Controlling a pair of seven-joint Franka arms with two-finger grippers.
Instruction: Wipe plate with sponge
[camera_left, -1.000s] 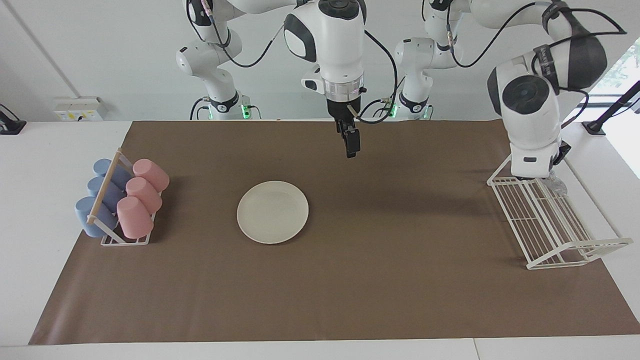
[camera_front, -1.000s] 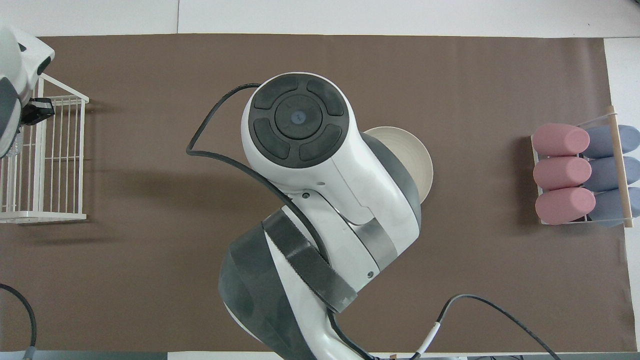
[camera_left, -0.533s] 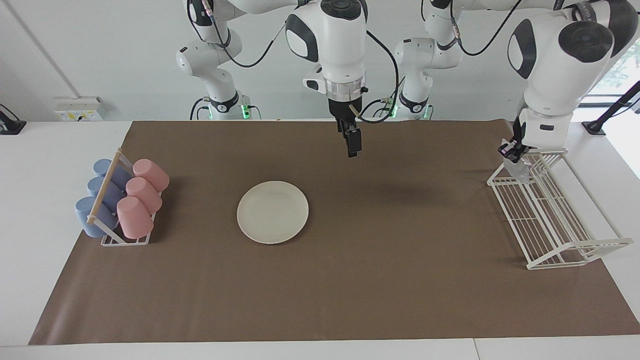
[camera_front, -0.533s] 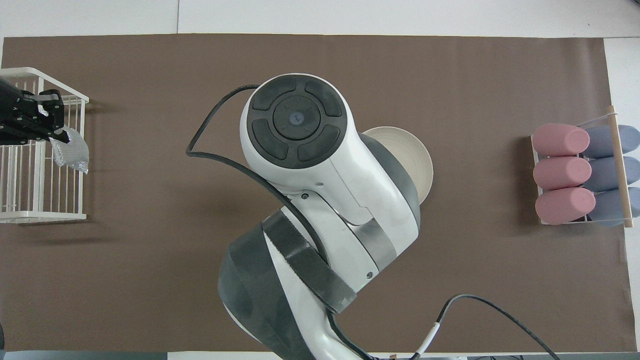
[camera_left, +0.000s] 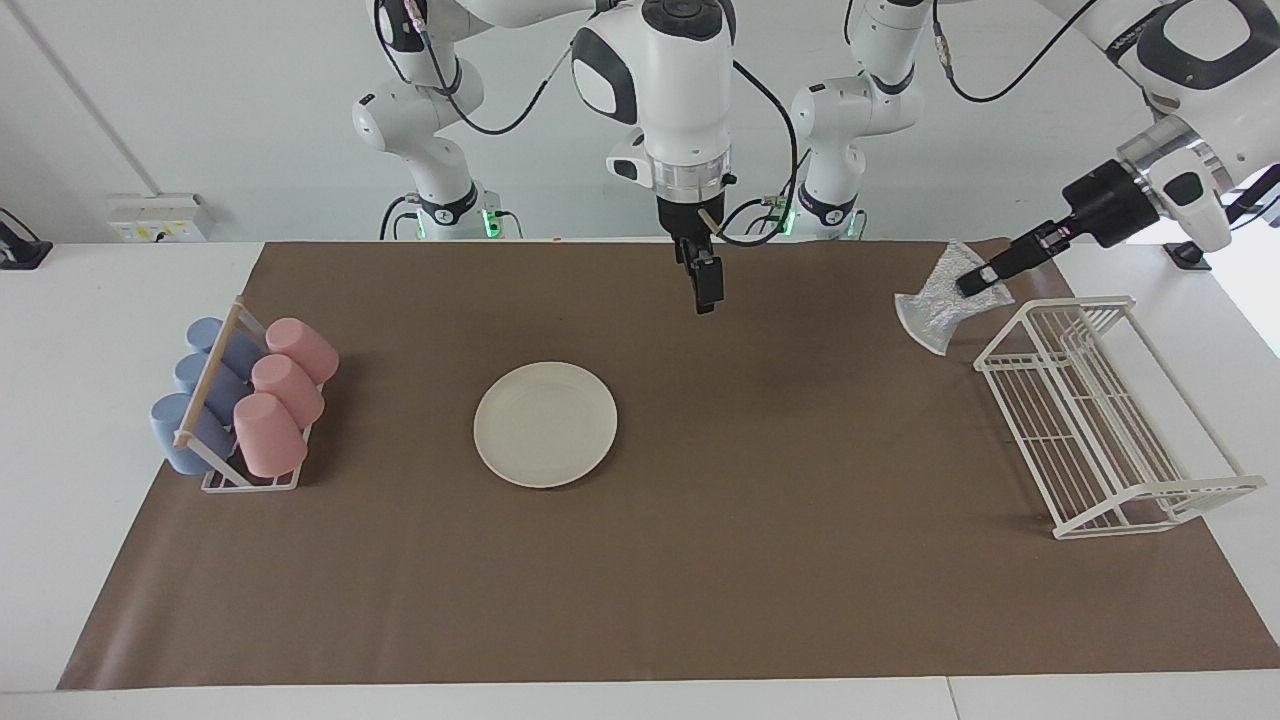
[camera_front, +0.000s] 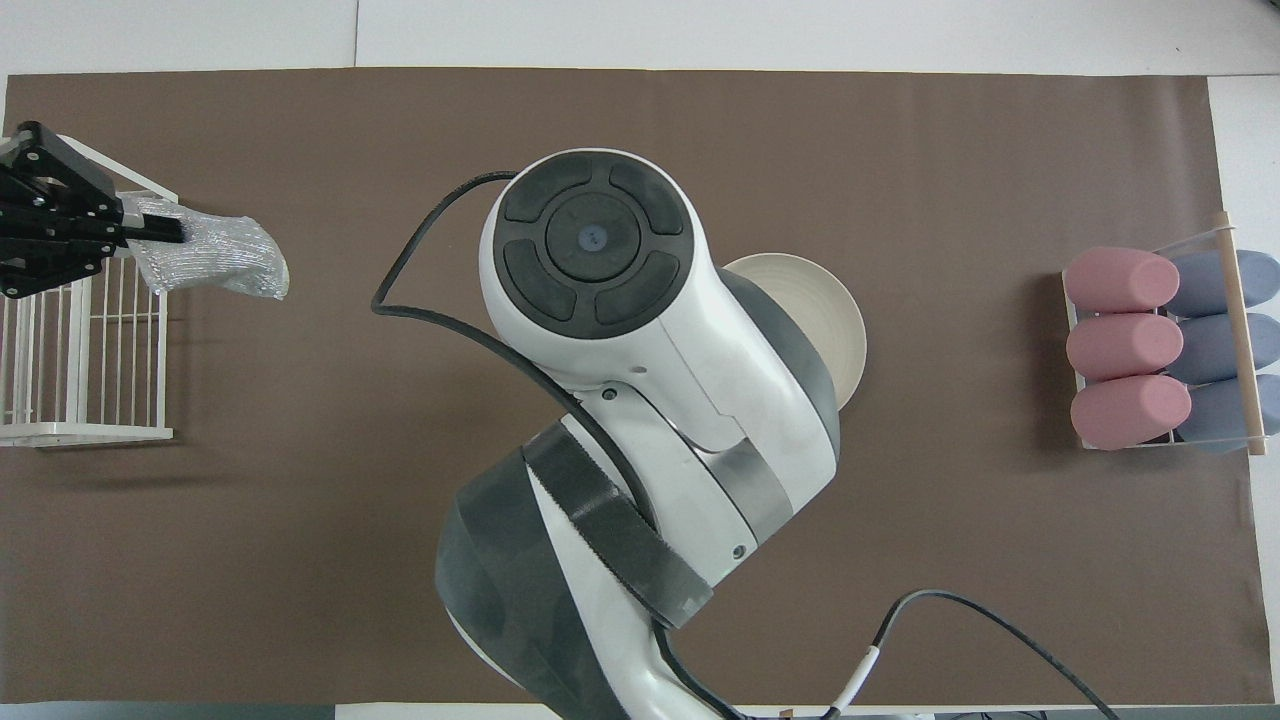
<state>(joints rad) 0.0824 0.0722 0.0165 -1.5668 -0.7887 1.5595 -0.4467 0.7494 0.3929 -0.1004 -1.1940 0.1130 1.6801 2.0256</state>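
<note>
Your left gripper (camera_left: 975, 279), clamped on the silvery-grey wrinkly mesh sponge (camera_left: 937, 297), has lifted it out of the white wire rack (camera_left: 1100, 420). Your open right gripper (camera_left: 706, 296) waits. Farther out, the round cream-white plate (camera_left: 545, 424) lies unwiped.

No text, label, brand, number or sign can be read on anything shown in either view.
</note>
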